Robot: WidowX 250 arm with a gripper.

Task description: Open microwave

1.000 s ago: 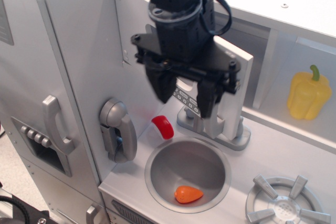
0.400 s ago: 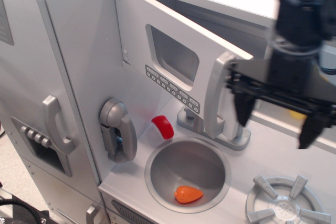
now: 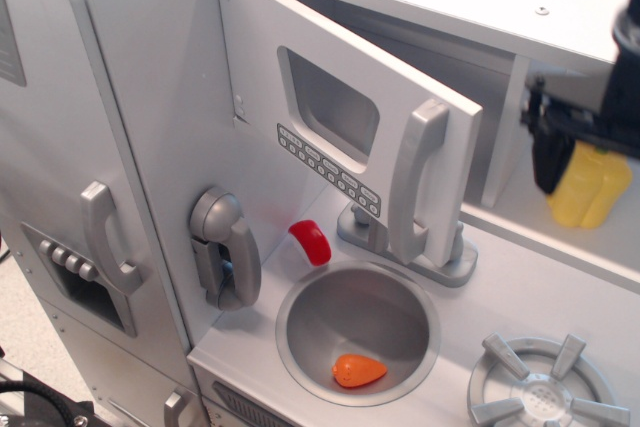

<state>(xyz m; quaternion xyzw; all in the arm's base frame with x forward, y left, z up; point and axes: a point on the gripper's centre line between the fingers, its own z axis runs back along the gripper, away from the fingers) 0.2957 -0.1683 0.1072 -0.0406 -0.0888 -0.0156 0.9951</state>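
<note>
A: Where is the microwave [image 3: 350, 137]?

B: At the back of the toy kitchen counter [image 3: 560, 292], above the sink [image 3: 357, 332]. Its silver-grey door is swung out on its left hinge and stands well ajar, with the dark compartment showing behind its right edge. The window, the strip of keypad buttons [image 3: 328, 169] and the vertical bar handle [image 3: 415, 182] all face out over the basin.

A: And the gripper?

B: The gripper [image 3: 590, 132] is at the right edge of the view, in front of the open shelf nook, apart from the door. Only a black part of it shows, blurred and cut off, so I cannot tell whether its fingers are spread or closed. It overlaps the yellow pepper [image 3: 590, 187] in the nook.

A: What else is around?

B: An orange toy piece [image 3: 358, 370] lies in the sink near the counter's front edge. A red knob [image 3: 311, 242] sits behind the basin. A burner [image 3: 545, 392] occupies the front right corner. The grey fridge door [image 3: 60, 177] with its curved handle stands at the left.
</note>
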